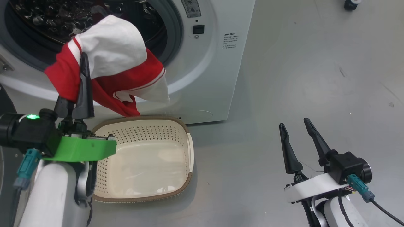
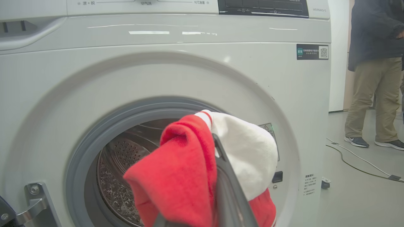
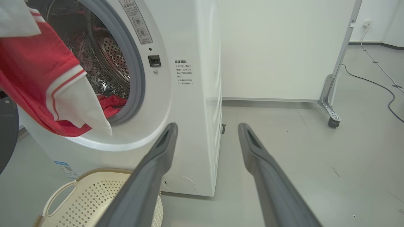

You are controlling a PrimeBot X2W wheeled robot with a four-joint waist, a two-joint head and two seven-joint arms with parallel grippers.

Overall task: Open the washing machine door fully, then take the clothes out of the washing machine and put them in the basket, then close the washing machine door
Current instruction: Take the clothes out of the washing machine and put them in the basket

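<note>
Check the left gripper [image 1: 82, 71] at the centre left of the head view: its fingers are clamped on the clothes [image 1: 110, 60], a red and white garment hanging in front of the washing machine [image 1: 214, 78] at the upper left. The garment's lower end sits just above the far rim of the basket [image 1: 188, 148], lower centre. Check the right gripper [image 1: 294, 123] at the lower right: its jaws stand wide apart, holding nothing. More red fabric [image 3: 111, 104] lies in the drum [image 3: 117, 58].

Left fingers [image 1: 84, 83] together, right fingers [image 1: 288, 151] apart
</note>
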